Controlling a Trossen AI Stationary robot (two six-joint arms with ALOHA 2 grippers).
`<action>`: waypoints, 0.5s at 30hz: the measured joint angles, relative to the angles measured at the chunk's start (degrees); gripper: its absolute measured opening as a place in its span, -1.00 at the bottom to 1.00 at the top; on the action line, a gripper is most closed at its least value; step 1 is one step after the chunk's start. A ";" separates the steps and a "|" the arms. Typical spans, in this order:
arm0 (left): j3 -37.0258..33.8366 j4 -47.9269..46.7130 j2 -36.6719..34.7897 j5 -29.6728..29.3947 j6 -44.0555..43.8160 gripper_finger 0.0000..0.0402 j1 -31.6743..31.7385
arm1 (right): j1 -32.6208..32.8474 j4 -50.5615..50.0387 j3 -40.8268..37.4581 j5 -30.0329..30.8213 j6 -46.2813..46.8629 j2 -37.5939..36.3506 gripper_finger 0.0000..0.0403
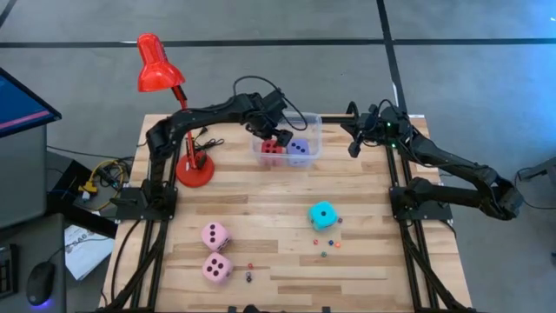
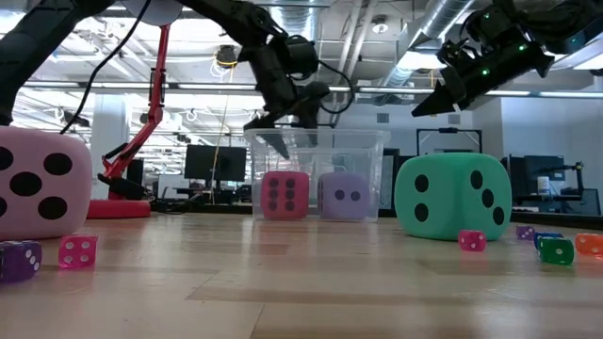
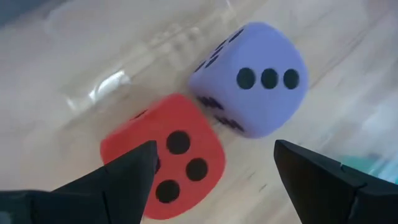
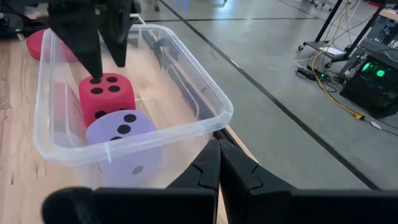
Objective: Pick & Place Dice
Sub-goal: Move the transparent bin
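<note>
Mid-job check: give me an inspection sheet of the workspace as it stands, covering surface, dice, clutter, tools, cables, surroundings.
Surface: wooden table, bare boards between items.
Job's things: red die and lavender die side by side in the clear bin; cyan die and two pink dice on the table.
Clutter: red lamp with its base on the table; small dice scattered near the front.
Tools: left tool open above the red die, empty; right tool shut, raised beside the bin.
Cables: black lead by the lamp base.
Surroundings: monitor, mouse off the table's left.
</note>
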 joint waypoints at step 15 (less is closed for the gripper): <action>-2.28 6.95 -12.38 -8.18 9.67 0.57 -2.69 | 0.11 -0.02 0.00 0.00 0.00 0.00 -1.00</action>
